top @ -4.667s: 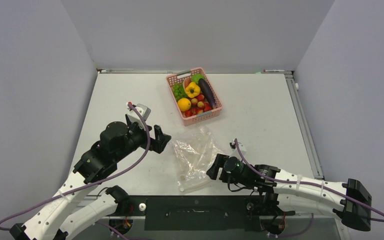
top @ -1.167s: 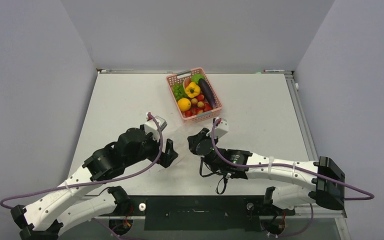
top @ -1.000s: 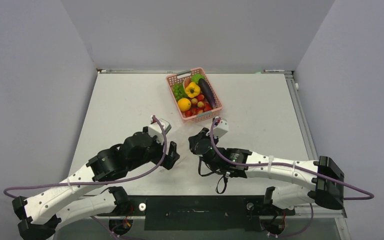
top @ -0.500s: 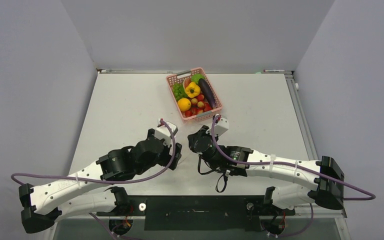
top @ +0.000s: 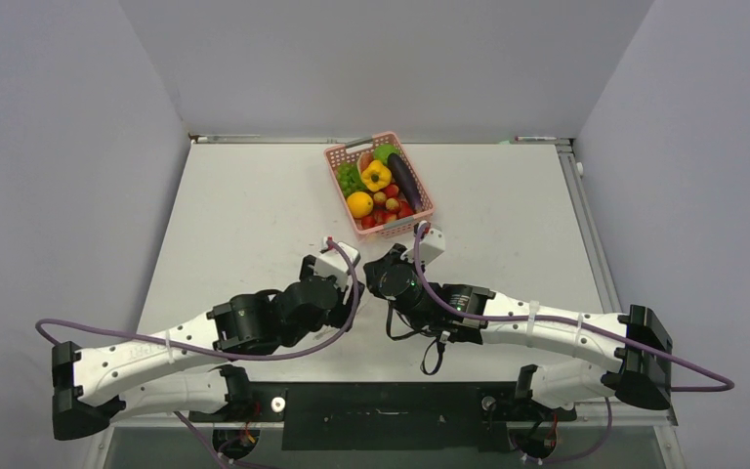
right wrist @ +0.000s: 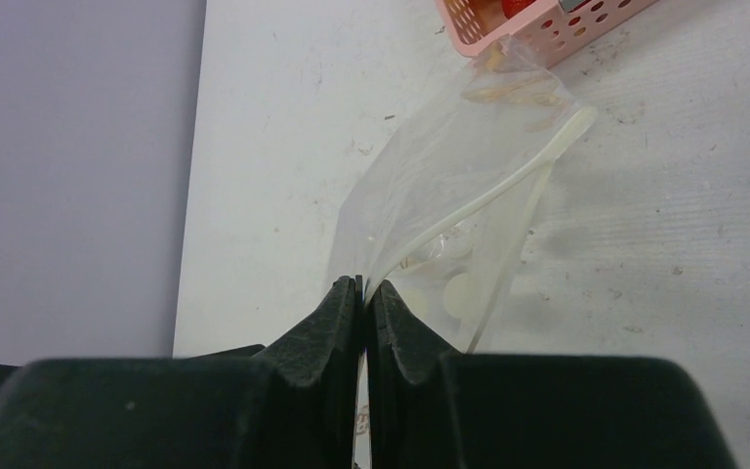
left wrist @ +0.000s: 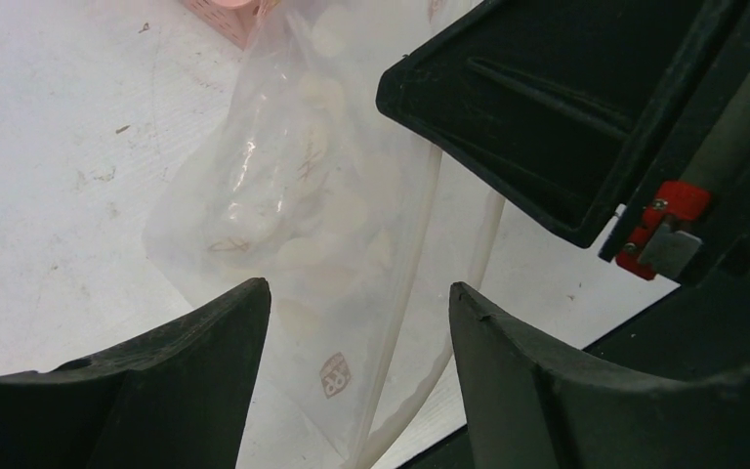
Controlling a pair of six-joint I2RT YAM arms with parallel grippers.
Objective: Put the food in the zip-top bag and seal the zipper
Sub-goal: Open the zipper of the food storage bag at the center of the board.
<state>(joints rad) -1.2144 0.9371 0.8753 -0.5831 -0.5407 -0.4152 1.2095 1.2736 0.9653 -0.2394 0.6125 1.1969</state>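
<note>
The bag (right wrist: 449,186) is thin, clear, crinkly film: nearly weightless, limp and slick, so it sags and folds wherever it is not held. The zipper (right wrist: 508,176), a whitish strip along the mouth, is the only stiffer part and looks like the best place to take hold, since plain film would likely slide or bunch between the fingers.

The right tool (right wrist: 363,293) is closed tight, its fingers pinching the bag at the lower middle of the right wrist view, at or just beside the near end of the zipper (which of the two I cannot tell). From there the bag stretches away to the upper right, its far corner close to the basket (right wrist: 547,29).

The left tool (left wrist: 356,293) is wide open and grips nothing. In the left wrist view the bag fills the gap beyond its spread fingers, with two pale strips running down at centre right, so the mouth seems to be parted there. Taking the free lip opposite the right tool's pinch should open it for loading.

The food (top: 376,181) is all in the basket at the upper middle of the top view; none is bagged yet.

Compared with the earliest frame, the bag no longer lies crumpled on the desk (top: 254,195) at lower centre: the right tool has carried it up toward the basket. The left arm, then just off the bag's upper left, has moved a little to the right and toward the front, in beside the right one.
</note>
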